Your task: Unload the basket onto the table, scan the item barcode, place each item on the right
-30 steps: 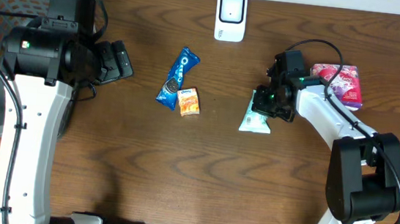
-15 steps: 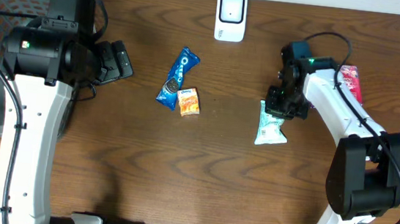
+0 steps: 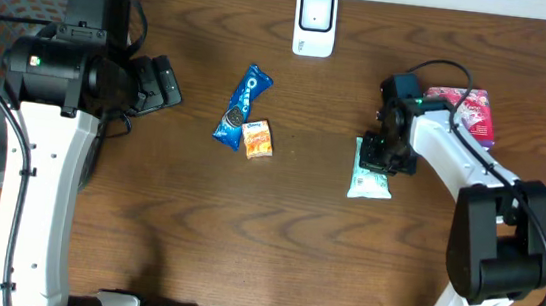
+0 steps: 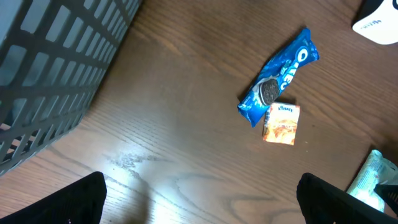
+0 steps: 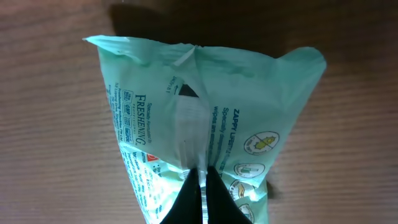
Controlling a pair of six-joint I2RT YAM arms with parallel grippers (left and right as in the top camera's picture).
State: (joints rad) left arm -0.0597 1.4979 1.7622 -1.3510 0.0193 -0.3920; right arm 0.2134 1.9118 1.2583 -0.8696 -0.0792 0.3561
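Free: bare table (image 3: 274, 244) along the whole front. Obstacles: Oreo pack (image 3: 242, 105) with orange sachet (image 3: 258, 139) just beside; green pack (image 3: 370, 172) right; scanner (image 3: 315, 21) rear; basket (image 3: 6, 7) far left.

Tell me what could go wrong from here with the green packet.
The right gripper pinches only the thin centre seam of the green packet, so it may slip or swing when lifted. No barcode shows on the visible face, so it might reach the scanner wrongly turned.
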